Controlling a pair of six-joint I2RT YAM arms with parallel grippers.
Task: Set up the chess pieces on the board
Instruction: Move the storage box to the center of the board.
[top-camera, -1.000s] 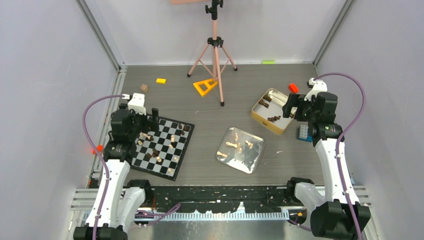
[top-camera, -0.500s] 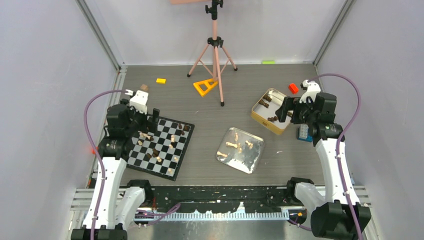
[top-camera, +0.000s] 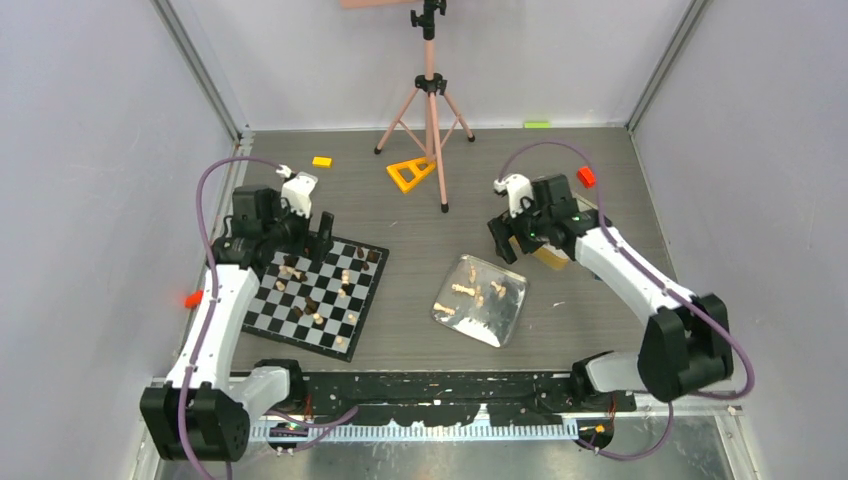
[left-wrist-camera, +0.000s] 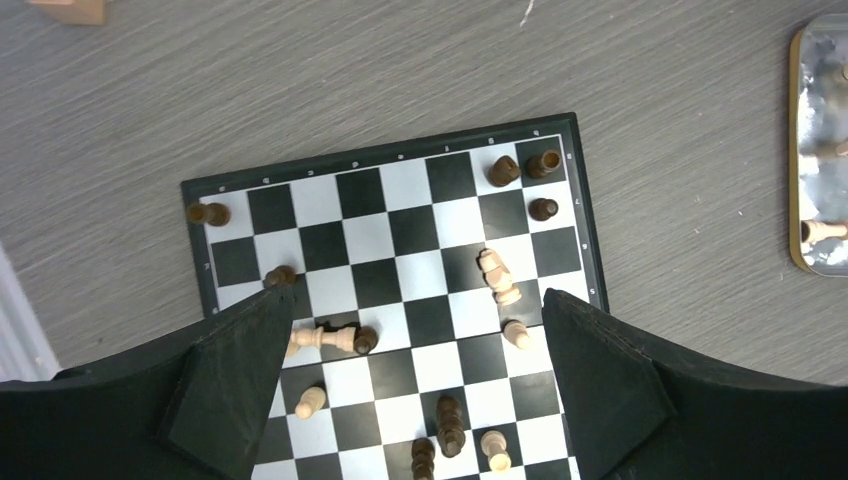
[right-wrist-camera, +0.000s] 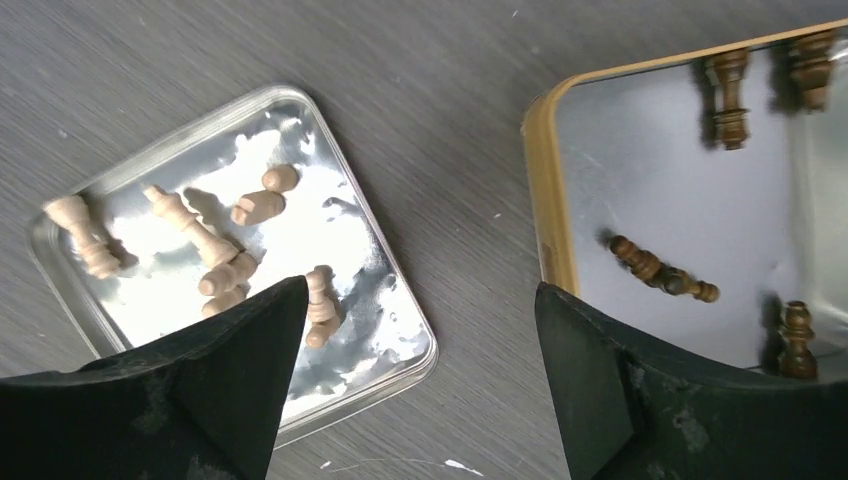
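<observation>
Setup is barely begun: pieces (left-wrist-camera: 498, 275) sit scattered on the board (left-wrist-camera: 395, 235), lower left of the overhead view, several toppled and none in ranks, while light ones lie in the tray (right-wrist-camera: 370, 300) and dark ones in the tin (right-wrist-camera: 545, 200). The board lies skewed to the surface (top-camera: 420, 190) edges; one dark piece (right-wrist-camera: 660, 272) in the tin lies flat, long axis upper left to lower right. Both are released and empty: left claw (left-wrist-camera: 415, 300) over the board, right claw (right-wrist-camera: 420, 290) between tray and tin.
</observation>
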